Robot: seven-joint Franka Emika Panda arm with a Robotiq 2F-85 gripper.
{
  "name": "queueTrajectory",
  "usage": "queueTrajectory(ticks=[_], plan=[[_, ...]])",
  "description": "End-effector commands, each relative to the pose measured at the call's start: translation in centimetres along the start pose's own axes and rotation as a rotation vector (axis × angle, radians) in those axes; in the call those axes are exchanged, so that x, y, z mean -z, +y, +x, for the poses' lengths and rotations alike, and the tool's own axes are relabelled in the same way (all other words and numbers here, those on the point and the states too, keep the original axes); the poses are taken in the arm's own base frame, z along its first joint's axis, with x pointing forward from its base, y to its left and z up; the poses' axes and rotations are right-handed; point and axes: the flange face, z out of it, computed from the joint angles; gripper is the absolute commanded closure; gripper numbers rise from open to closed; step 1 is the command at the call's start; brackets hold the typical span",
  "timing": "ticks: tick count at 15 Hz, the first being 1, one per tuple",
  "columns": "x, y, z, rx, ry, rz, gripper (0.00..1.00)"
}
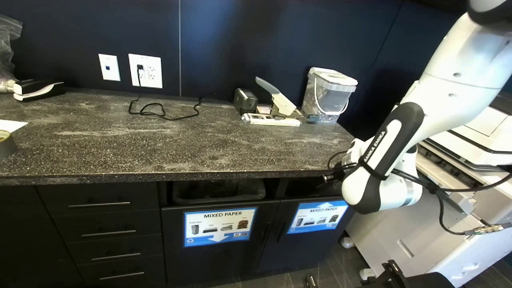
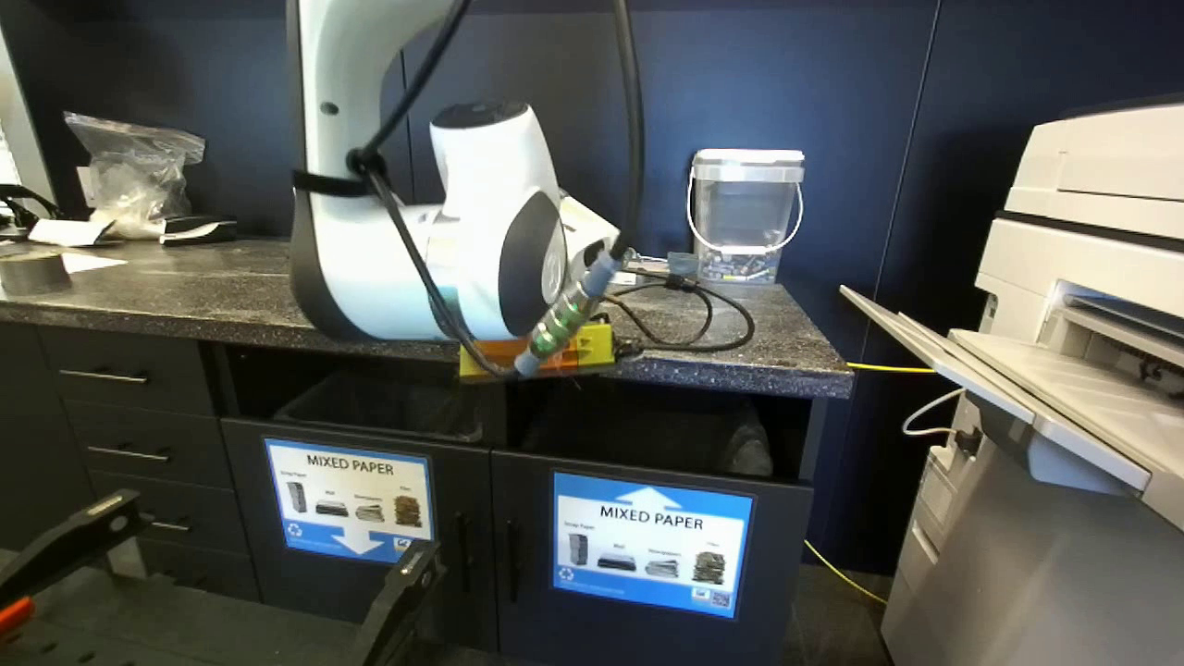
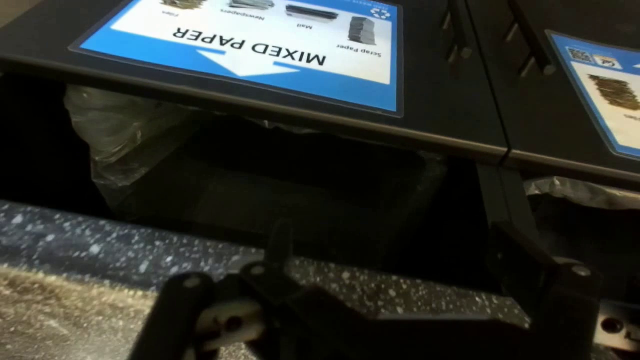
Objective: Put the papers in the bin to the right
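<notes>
Black gripper [image 3: 400,250], jaws apart, near speckled countertop [image 1: 200,148]; crinkled translucent liner [image 3: 122,127] in rectangular-slotted bin [image 2: 775,536]

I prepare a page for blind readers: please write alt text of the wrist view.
An open black two-finger gripper fills the lower right, before the dark opening of a black cabinet bin with a translucent plastic liner. A rectangular blue-and-white MIXED PAPER label on its front appears upside down; a speckled dark countertop lies below.

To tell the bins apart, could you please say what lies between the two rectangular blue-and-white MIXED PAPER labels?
A slim black bar handle, the narrow door seam, then a matching black handle; this shows in the wrist view.
</notes>
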Motion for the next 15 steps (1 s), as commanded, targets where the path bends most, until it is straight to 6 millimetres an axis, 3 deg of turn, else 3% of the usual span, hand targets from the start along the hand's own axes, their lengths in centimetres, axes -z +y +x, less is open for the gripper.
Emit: queueTrajectory(ticks=[1,7,11,15], plan=[[6.0,0.7,2.3,0.039,-0.061,-0.01,0.0],[14.3,3.2,7.5,0.0,-0.186,-0.053,0.0],[19.8,4.6,8.5,-0.002,-0.336,-0.112,0.0],[26.4,3.3,9.4,0.028,-0.471,-0.122,0.0]])
